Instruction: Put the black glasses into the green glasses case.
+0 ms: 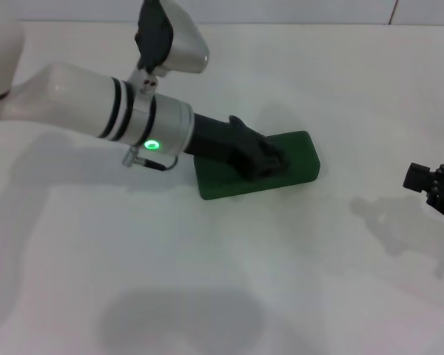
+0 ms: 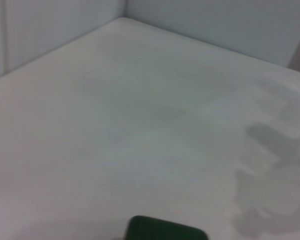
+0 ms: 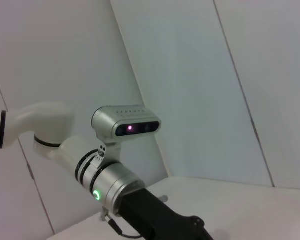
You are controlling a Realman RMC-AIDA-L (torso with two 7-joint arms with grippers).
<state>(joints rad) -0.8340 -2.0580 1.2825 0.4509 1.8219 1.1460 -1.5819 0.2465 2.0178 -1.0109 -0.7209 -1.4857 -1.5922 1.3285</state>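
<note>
The green glasses case [image 1: 300, 159] lies on the white table, right of centre in the head view, and looks closed, with its flat lid up. My left gripper [image 1: 265, 161] reaches in from the left and moves just above the case, covering its middle. A corner of the case also shows in the left wrist view [image 2: 165, 231]. The black glasses are not in view in any frame. My right gripper [image 1: 431, 185] is parked low over the table at the far right, nearly closed and empty, well away from the case.
The white table [image 1: 229, 281] spreads around the case and meets a pale wall at the back. The right wrist view shows my left arm [image 3: 110, 182] with its wrist camera against the wall panels.
</note>
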